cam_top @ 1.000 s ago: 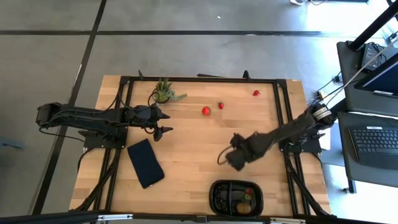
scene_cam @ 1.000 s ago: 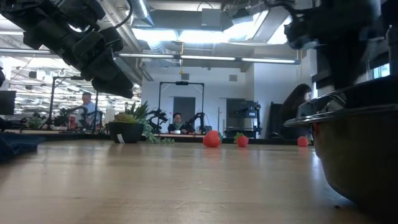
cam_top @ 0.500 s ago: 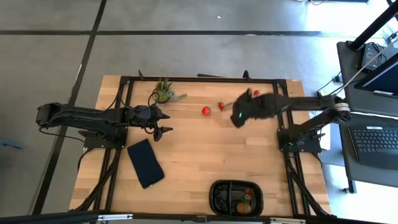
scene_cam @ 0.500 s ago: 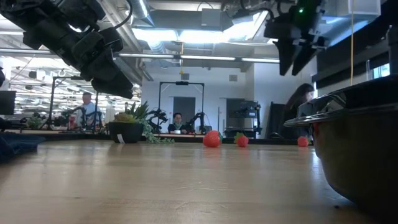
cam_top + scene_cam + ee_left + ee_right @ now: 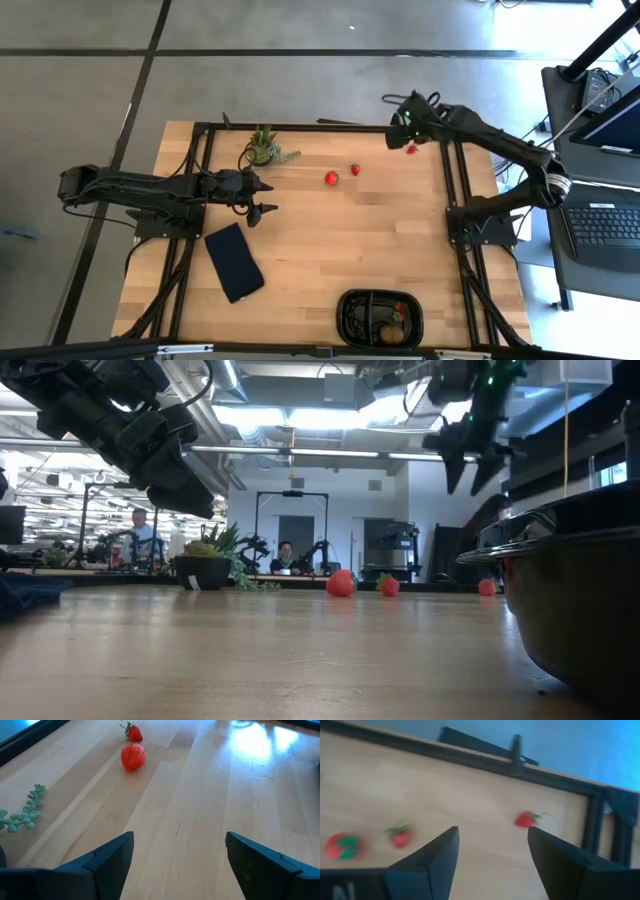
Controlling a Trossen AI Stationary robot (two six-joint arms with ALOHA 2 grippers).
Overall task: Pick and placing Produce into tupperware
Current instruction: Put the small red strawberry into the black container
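Three red strawberry pieces lie on the wooden table: one point(image 5: 331, 178) mid-table, a smaller one point(image 5: 354, 170) beside it, and one point(image 5: 411, 149) by the far right corner. The black tupperware point(image 5: 380, 318) sits at the near edge, with a brown kiwi point(image 5: 388, 333) and a red piece point(image 5: 401, 309) in it. My right gripper point(image 5: 400, 120) hangs open high above the far right strawberry point(image 5: 525, 819), touching nothing. In the low view it point(image 5: 470, 455) is well off the table. My left gripper point(image 5: 268, 198) waits open at the table's left, facing the two middle strawberries point(image 5: 133, 757).
A spiky potted plant point(image 5: 264, 147) stands near the far edge, just beyond my left gripper. A flat navy slab point(image 5: 234, 262) lies on the near left. A black frame rail point(image 5: 448, 180) runs along the table's right side. Bare wood lies between the strawberries and the tupperware.
My right arm has swung up from just beyond the tupperware, across the table toward the far edge, and now reaches over the far right corner above the strawberry there. The produce, the tupperware and my left arm have stayed where they were.
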